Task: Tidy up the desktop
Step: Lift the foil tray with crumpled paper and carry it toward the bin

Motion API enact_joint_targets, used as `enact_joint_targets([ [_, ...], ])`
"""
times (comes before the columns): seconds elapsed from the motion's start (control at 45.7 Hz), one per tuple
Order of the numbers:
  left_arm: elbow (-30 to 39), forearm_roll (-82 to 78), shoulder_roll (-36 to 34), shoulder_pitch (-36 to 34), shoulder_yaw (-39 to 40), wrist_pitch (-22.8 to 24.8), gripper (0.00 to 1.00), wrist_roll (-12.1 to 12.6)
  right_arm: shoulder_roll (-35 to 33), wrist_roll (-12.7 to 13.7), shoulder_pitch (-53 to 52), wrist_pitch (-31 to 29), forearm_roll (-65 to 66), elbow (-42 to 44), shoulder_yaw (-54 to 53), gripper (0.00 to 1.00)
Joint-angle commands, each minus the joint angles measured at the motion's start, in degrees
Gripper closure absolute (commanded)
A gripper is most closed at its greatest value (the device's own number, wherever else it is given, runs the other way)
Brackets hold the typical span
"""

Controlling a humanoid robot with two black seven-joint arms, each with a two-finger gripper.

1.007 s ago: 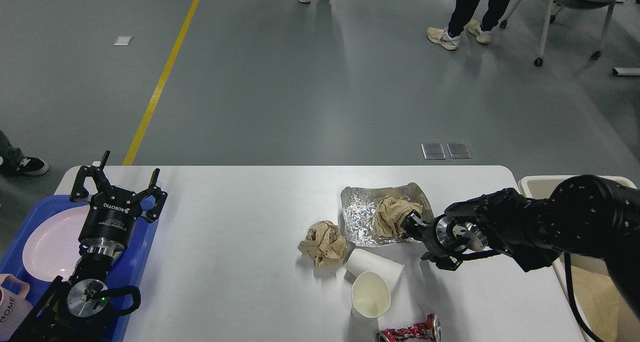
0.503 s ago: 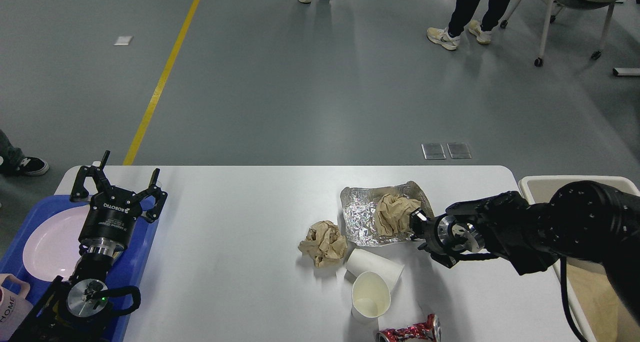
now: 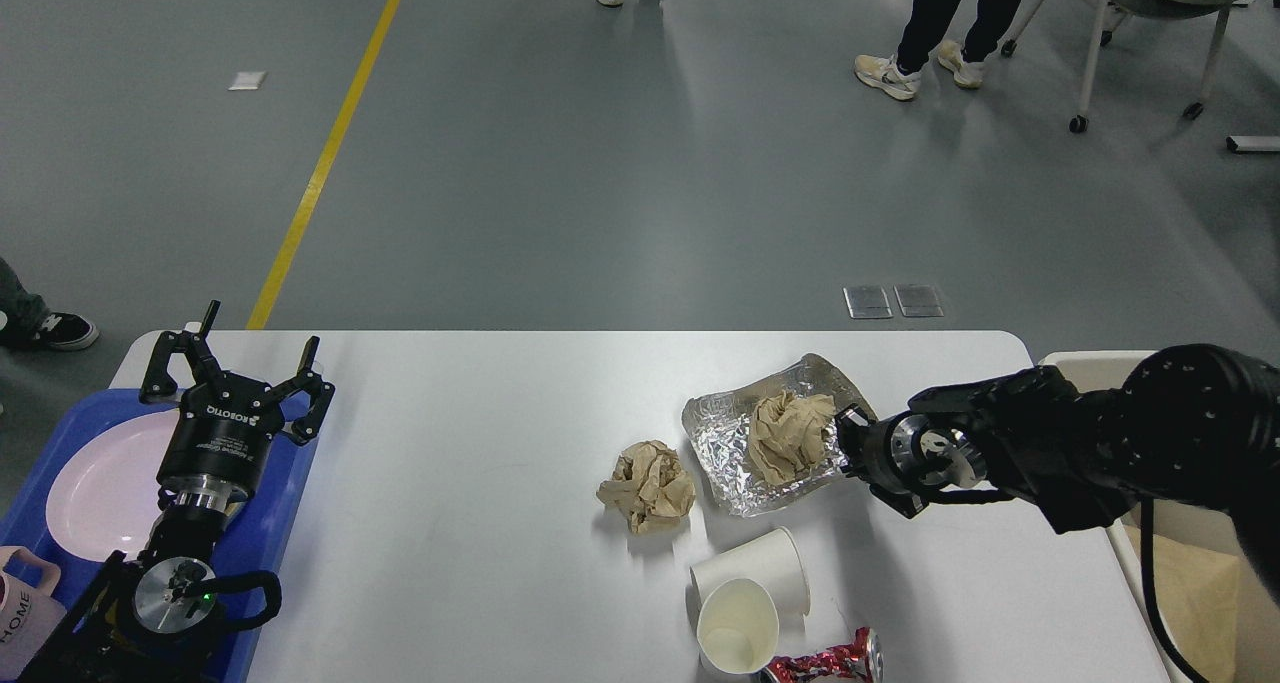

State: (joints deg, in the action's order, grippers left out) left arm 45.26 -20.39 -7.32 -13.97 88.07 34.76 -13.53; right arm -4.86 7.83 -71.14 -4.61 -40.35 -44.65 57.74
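The white desktop (image 3: 480, 433) carries litter on its right half. A crumpled foil tray (image 3: 725, 443) holds a brown paper ball (image 3: 790, 433). My right gripper (image 3: 846, 433) is shut on the foil's right edge, its fingers mostly hidden behind the foil. A second brown paper ball (image 3: 648, 485) lies just left of the foil. My left gripper (image 3: 240, 348) is open and points level, forward, at the far left, holding nothing.
Two white paper cups, one on its side (image 3: 755, 571) and one upright (image 3: 738, 628), sit near the front edge beside a crushed red can (image 3: 825, 658). A blue tray (image 3: 60, 428) with a plate (image 3: 95, 483) is at left. A cream bin (image 3: 1080, 361) stands at right.
My right gripper has closed on the foil tray's right side and drawn it slightly right, turning it. The two cups have shifted toward the front edge. The left arm has not moved.
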Motion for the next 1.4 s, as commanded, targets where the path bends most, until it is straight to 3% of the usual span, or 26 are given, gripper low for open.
enact_joint_targets([
  [0.0,0.0,0.0,-0.06,0.0,0.0,-0.04,0.03,0.0,-2.61,0.61,-3.83,-0.4,0.0,-4.3,0.09,1.0],
  [0.263,0.0,0.0,-0.06,0.0,0.0,0.05,0.03,0.0,-9.29,0.78,-18.59,-0.84,0.97,-20.99,3.86,1.0],
  [0.569,0.0,0.0,0.02,0.0,0.0,-0.04,0.03,0.0,-12.72,0.7,-42.84,-10.41,2.46,-39.36,14.67,1.0],
  [0.722,0.0,0.0,0.02,0.0,0.0,-0.04,0.03,0.0,-13.59,0.87,-55.33,-10.86,10.72,-50.09,18.28,1.0],
  [0.832,0.0,0.0,0.02,0.0,0.0,-0.04,0.03,0.0,-15.09,2.28,-59.11,-11.12,11.69,-52.99,18.9,1.0],
  [1.095,0.0,0.0,-0.06,0.0,0.0,-0.04,0.03,0.0,-16.76,2.19,-59.12,-11.56,11.52,-53.53,18.81,1.0],
  [1.379,0.0,0.0,0.02,0.0,0.0,-0.04,0.03,0.0,-27.65,1.84,-55.78,-13.67,11.87,-51.95,19.51,1.0],
])
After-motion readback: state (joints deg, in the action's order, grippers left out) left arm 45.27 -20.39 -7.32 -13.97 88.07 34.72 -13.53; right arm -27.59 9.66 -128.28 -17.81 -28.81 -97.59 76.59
